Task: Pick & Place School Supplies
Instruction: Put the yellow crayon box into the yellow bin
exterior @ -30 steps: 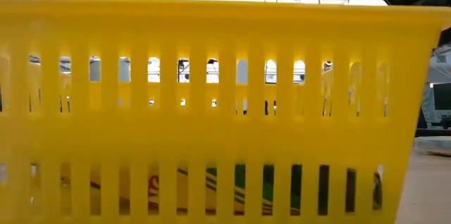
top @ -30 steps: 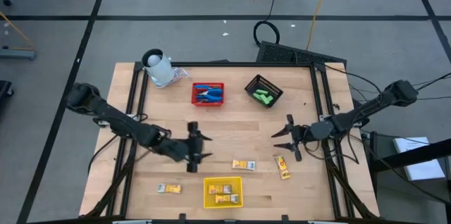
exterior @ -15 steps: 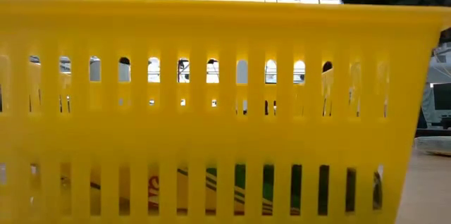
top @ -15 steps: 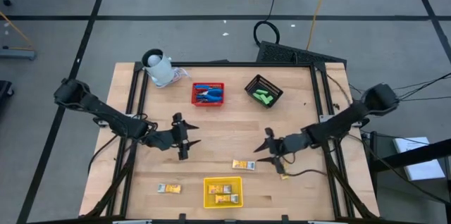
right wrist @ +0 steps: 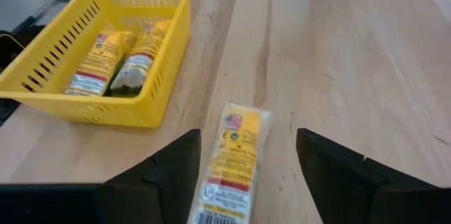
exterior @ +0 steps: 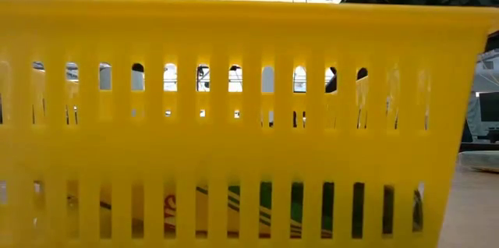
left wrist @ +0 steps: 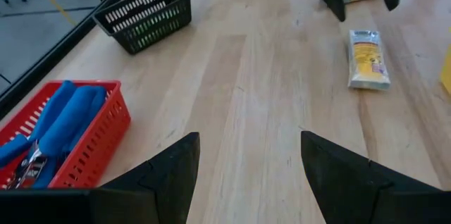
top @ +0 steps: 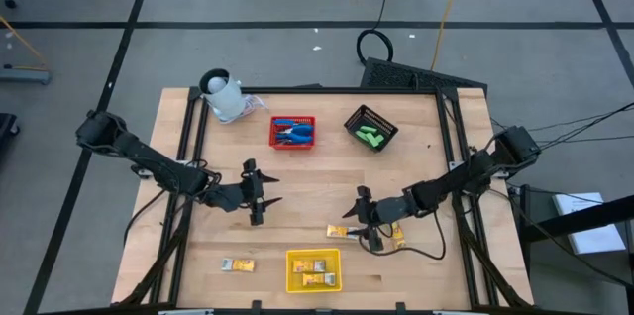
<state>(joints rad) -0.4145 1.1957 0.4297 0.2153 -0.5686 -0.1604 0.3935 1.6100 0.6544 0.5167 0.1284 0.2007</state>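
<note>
High view: the right claw (top: 363, 222) hangs over the near middle of the bench (top: 327, 181), spread wide around the right end of 1 yellow packet (top: 342, 231) and grasping nothing. A 2nd packet (top: 397, 237) lies just right of it, a 3rd (top: 237, 265) sits near the left front, and 2 more lie in the yellow basket (top: 313, 269) at the front edge. The left claw (top: 254, 192) hovers left of centre, released and empty. At the far side, the red basket (top: 292, 132) holds the blue-handled tools and the black basket (top: 370, 127) holds the green blocks.

Low view: the yellow basket's slotted wall (exterior: 234, 115) fills the frame.

Left wrist view: the red basket (left wrist: 67, 136) and black basket (left wrist: 146, 16) show beyond the parted fingers (left wrist: 169, 175).

Right wrist view: the packet (right wrist: 231, 164) lies between the open fingers (right wrist: 169, 171), untouched.
</note>
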